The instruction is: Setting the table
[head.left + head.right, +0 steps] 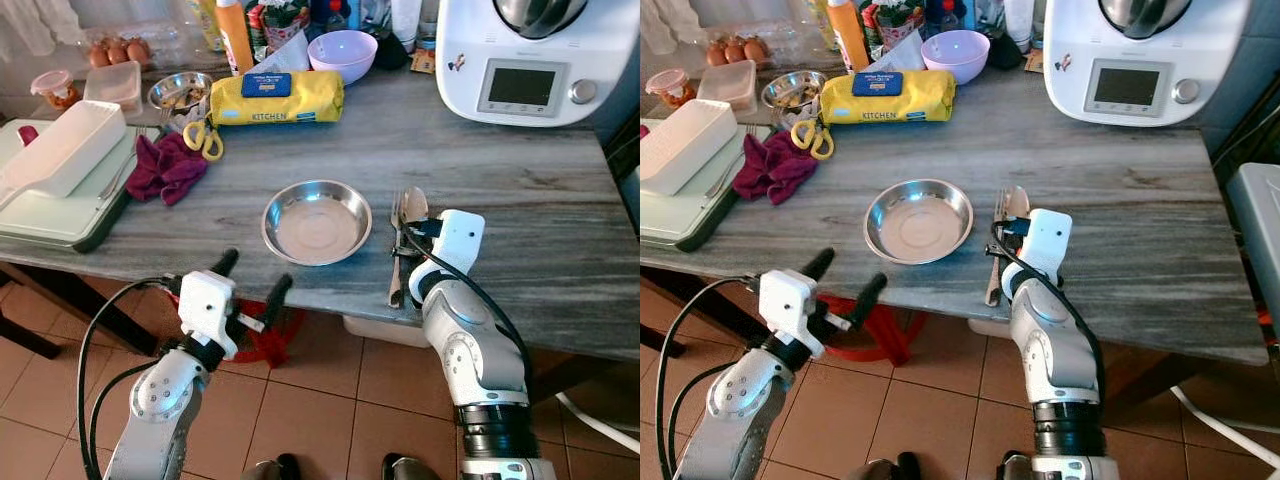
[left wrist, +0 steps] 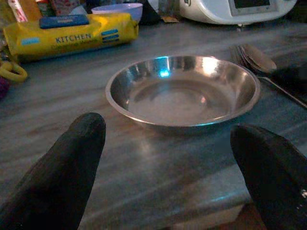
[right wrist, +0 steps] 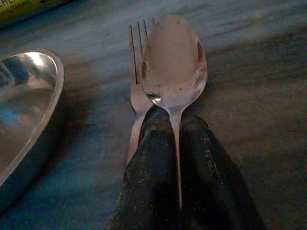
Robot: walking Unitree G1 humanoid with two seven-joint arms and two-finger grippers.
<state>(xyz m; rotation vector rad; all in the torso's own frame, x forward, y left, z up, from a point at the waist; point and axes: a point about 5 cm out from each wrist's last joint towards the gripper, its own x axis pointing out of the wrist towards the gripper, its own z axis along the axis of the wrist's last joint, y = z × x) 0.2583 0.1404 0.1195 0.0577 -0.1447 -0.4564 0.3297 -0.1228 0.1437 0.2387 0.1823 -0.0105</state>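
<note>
I have the right gripper pinched on the spoon handle, laying it beside the fork, right of the steel plate. Left gripper waits, fingers spread, at the table edge.

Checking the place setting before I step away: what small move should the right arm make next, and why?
Probably open the right tool and back off. Its fingers are closed on the spoon, which already lies on the table beside the fork, right of the bowl. The left tool is open, fingertips over the table edge.
</note>
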